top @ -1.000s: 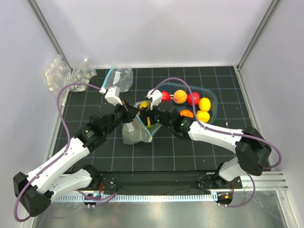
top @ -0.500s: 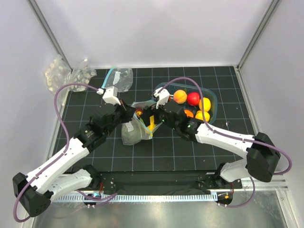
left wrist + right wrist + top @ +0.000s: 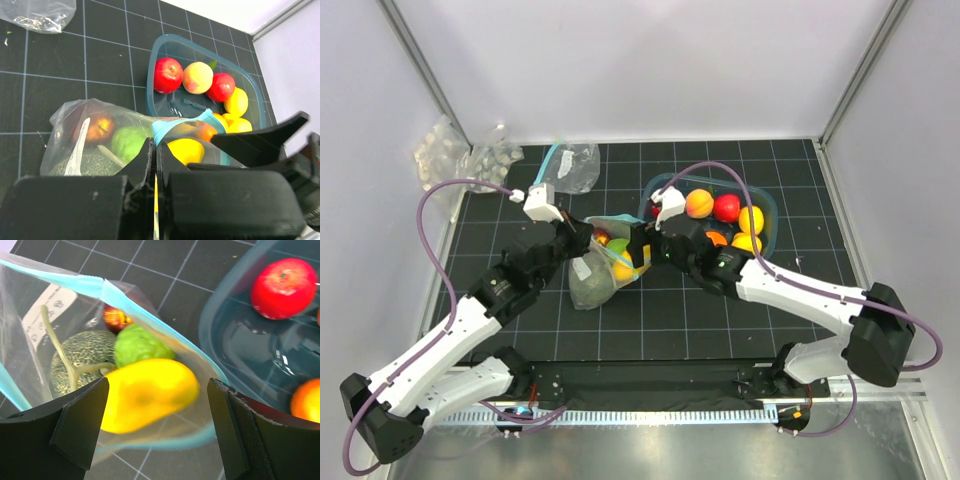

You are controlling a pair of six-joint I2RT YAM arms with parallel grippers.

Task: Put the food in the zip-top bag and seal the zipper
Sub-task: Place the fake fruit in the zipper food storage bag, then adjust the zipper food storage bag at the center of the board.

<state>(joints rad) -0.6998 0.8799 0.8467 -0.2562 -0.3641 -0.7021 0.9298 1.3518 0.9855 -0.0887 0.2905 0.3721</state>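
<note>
- State of left gripper (image 3: 155, 148)?
- Pinched flat on the zipper (image 3: 176, 125), at the zip-top bag's (image 3: 65, 122) mouth.
- And right gripper (image 3: 157, 390)?
- Spread wide over that mouth, gripping nothing. Lemon (image 3: 185, 150) just inside, beside green ball (image 3: 140, 345), melon (image 3: 80, 360), red ball (image 3: 116, 317).
- Around the bag?
- Teal tub (image 3: 766, 203) just right, holding remaining fruit (image 3: 197, 77); spare clear bag (image 3: 572, 165) behind.
</note>
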